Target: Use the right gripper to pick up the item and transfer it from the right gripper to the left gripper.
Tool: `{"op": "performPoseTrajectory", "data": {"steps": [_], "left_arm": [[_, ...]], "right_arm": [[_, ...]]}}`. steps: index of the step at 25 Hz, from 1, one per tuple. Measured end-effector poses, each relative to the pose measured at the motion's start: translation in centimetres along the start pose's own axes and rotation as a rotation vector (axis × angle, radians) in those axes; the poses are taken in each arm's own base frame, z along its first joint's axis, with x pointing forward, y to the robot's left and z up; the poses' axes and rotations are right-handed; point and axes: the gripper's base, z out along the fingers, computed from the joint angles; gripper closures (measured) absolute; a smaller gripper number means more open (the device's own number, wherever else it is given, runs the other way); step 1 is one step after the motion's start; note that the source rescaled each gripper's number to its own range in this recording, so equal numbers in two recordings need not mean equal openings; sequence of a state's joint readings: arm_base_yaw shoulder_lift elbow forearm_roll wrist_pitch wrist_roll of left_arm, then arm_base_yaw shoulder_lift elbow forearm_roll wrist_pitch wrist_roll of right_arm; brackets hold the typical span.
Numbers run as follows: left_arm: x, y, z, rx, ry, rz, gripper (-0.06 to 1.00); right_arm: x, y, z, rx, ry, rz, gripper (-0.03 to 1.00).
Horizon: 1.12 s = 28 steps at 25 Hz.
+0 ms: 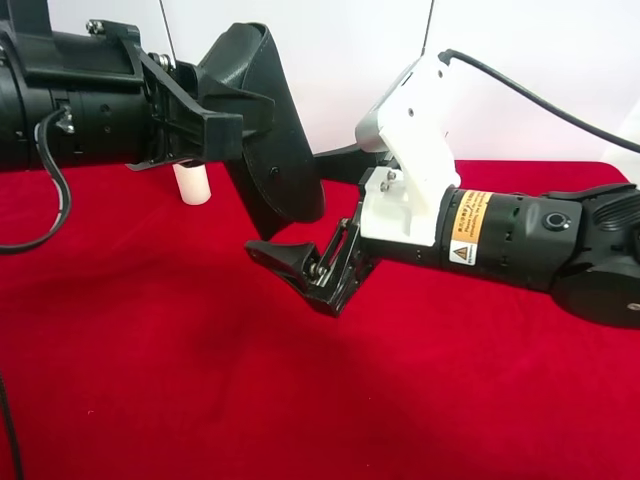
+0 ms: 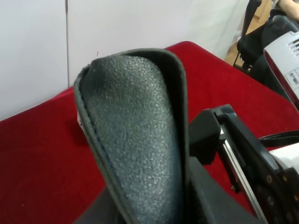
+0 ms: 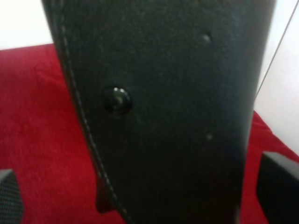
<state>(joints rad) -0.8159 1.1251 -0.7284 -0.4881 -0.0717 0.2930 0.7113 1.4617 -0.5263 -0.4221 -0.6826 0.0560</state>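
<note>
The item, a black leather-like glasses case [image 1: 270, 130], hangs in the air, tilted, with its snap button [image 3: 117, 99] facing the right wrist camera. The left gripper [image 1: 222, 132], on the all-black arm at the exterior high view's left, is shut on the case's upper part. The case fills the middle of the left wrist view [image 2: 135, 140]. The right gripper [image 1: 300, 275], on the white-housed arm, is open just below and beside the case's lower end. Its fingertips [image 3: 9, 196] stand wide apart on either side of the case [image 3: 168, 116] without touching it.
A red cloth [image 1: 200, 380] covers the table. A white cylinder [image 1: 190, 185] stands behind the left arm. A white wall is at the back. A black cable [image 1: 45, 190] hangs off the left arm. The right gripper's linkage shows in the left wrist view [image 2: 238, 149].
</note>
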Motion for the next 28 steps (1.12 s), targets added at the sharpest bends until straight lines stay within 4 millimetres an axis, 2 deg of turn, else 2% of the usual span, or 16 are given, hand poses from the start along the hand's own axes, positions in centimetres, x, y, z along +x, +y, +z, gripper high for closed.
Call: {"op": "performPoseTrajectory", "data": {"steps": [9, 14, 20, 28], "left_arm": [[0.0, 0.0, 0.0, 0.000, -0.001, 0.002, 0.91], [0.0, 0.0, 0.0, 0.000, -0.001, 0.002, 0.91], [0.0, 0.0, 0.0, 0.000, -0.002, 0.003, 0.92], [0.0, 0.0, 0.0, -0.001, -0.003, 0.003, 0.92]], "right_arm": [[0.2, -0.6, -0.1, 0.071, 0.028, 0.126, -0.03], [0.1, -1.0, -1.1, 0.110, 0.119, 0.107, -0.03], [-1.7, -1.2, -3.5, 0.144, 0.157, 0.092, -0.03], [-4.0, -1.3, -7.8, 0.201, 0.190, 0.074, -0.03]]}}
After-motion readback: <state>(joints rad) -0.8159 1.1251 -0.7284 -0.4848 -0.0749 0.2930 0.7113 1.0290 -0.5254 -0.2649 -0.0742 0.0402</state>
